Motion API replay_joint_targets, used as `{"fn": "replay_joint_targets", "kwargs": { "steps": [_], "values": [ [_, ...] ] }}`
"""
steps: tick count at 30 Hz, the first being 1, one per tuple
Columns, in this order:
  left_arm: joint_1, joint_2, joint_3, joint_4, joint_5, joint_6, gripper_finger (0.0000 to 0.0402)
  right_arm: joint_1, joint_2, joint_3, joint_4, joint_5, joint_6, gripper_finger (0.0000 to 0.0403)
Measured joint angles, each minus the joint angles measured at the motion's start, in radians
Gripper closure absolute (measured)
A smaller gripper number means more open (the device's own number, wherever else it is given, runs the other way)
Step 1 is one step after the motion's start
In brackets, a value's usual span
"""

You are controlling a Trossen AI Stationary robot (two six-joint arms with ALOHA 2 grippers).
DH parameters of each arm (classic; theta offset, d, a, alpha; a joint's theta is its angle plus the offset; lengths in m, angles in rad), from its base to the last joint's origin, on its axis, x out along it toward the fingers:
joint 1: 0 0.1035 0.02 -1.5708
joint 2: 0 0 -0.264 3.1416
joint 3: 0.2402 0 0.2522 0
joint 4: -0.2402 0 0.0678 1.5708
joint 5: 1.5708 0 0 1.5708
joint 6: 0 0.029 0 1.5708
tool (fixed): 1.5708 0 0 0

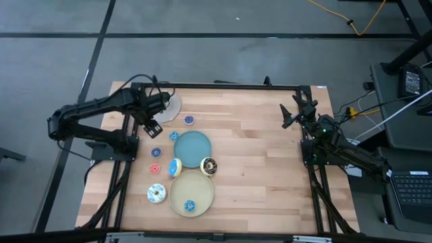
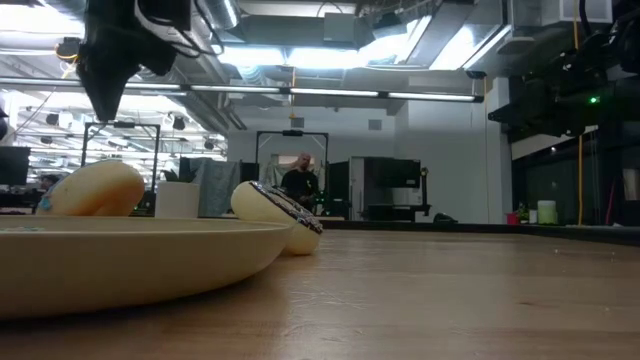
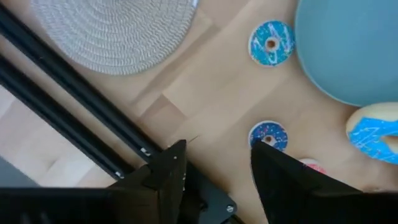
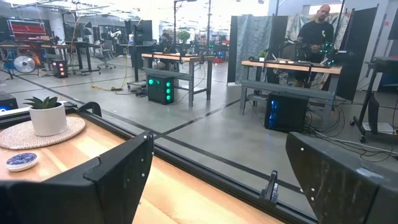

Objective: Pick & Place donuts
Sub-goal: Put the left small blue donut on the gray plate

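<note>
**Left arm poised over the small blue donuts**

A pale wood table (image 1: pixel 256 135) stood on a grey workshop floor, with benches and a person far behind it. On the table, by the high view, a blue plate (image 1: pixel 192 148) sat above a beige plate (image 1: pixel 191 191), and the donuts lay around them: a small blue one (image 1: pixel 189 120) at 12 o'clock from the blue plate, another (image 1: pixel 173 136) at 10, a third (image 1: pixel 156 152) at 9, a small red one (image 1: pixel 155 168) below that, a blue-and-orange one (image 1: pixel 175 167) and a chocolate one (image 1: pixel 209 165) between the plates, a white sprinkled one (image 1: pixel 156 194) at 9 o'clock from the beige plate, and a small blue one (image 1: pixel 190 205) already on that plate.

The left gripper (image 1: pixel 152 128) hung above the table at 10 o'clock from the blue plate, jaws parted with nothing between them. Its wrist view put a small blue donut (image 3: pixel 268 135) just off one fingertip (image 3: pixel 267 155), so that ring was probably the target.

To do the pick well, the gripper likely needed centring over the ring first, then a straight descent so the fingers straddled it; a slanted approach could nudge the flat ring along the wood.

The right gripper (image 1: pixel 295 113) waited at the table's right edge, jaws wide and empty.
</note>
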Motion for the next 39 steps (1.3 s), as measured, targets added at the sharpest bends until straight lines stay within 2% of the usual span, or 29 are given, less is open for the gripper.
{"fn": "replay_joint_targets", "kwargs": {
  "steps": [16, 39],
  "values": [
    [-0.12, -0.012, -0.163, 0.093, 0.0, -0.091, 0.0231, 0.0, 0.0, 0.0, 0.0, 0.0, 0.0, 0.0038],
    [-0.284, -0.011, -0.384, 0.322, 0.018, -0.261, 0.0231, 0.0, 0.0, 0.0, 0.0, 0.0, 0.0, 0.0038]
  ]
}}
